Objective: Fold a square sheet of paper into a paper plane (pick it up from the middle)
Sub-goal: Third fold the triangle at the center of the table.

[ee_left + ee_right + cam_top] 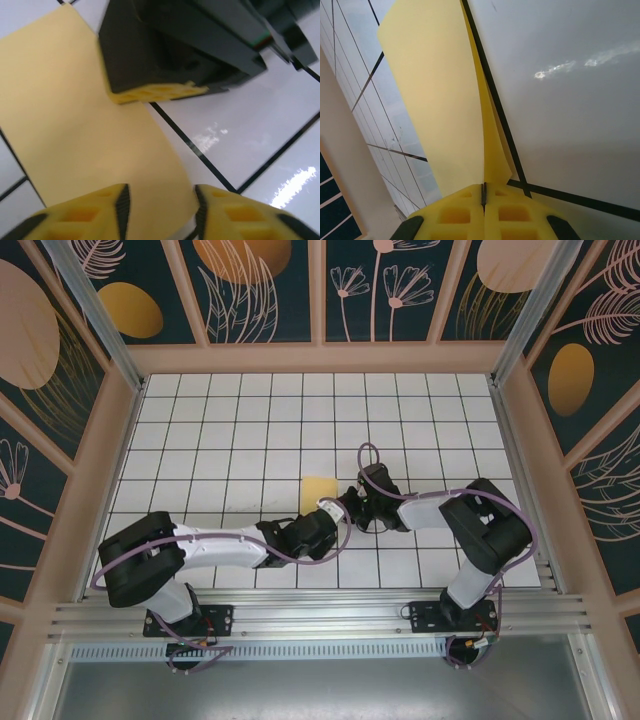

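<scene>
White gridded bench [200,410], and mid-bench we see the square sheet of paper [319,488], partly folded. Our right gripper [483,192] is pinched tight on one edge, while the left gripper [161,200] hovers part-open, empty, over the near edge. We reckon a crease is underway; next it needs pressing flat.

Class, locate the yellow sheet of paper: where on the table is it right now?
In the top view the yellow sheet lies near the middle of the tiled table, just left of the right gripper, which is shut on its edge.
</scene>
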`<action>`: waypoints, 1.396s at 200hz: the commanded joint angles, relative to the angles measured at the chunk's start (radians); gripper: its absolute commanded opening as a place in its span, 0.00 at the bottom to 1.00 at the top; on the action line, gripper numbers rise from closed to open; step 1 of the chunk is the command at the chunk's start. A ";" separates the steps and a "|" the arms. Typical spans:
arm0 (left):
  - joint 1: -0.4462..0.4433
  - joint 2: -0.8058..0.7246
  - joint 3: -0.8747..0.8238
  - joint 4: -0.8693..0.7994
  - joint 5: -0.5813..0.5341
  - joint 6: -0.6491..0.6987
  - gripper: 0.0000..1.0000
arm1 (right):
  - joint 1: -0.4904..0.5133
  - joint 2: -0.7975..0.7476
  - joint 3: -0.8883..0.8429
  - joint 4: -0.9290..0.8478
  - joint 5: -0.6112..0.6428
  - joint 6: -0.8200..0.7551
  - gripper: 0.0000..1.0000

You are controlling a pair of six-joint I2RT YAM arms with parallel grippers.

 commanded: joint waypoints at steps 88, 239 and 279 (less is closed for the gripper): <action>-0.004 -0.035 0.014 -0.017 -0.066 -0.008 0.00 | 0.006 -0.010 0.039 -0.082 0.023 -0.071 0.07; 0.034 -0.088 -0.017 0.001 0.123 0.038 0.00 | -0.029 0.043 0.318 -0.370 0.061 -0.340 0.07; 0.074 -0.086 -0.022 0.006 0.203 0.040 0.00 | -0.021 0.186 0.442 -0.516 0.099 -0.433 0.05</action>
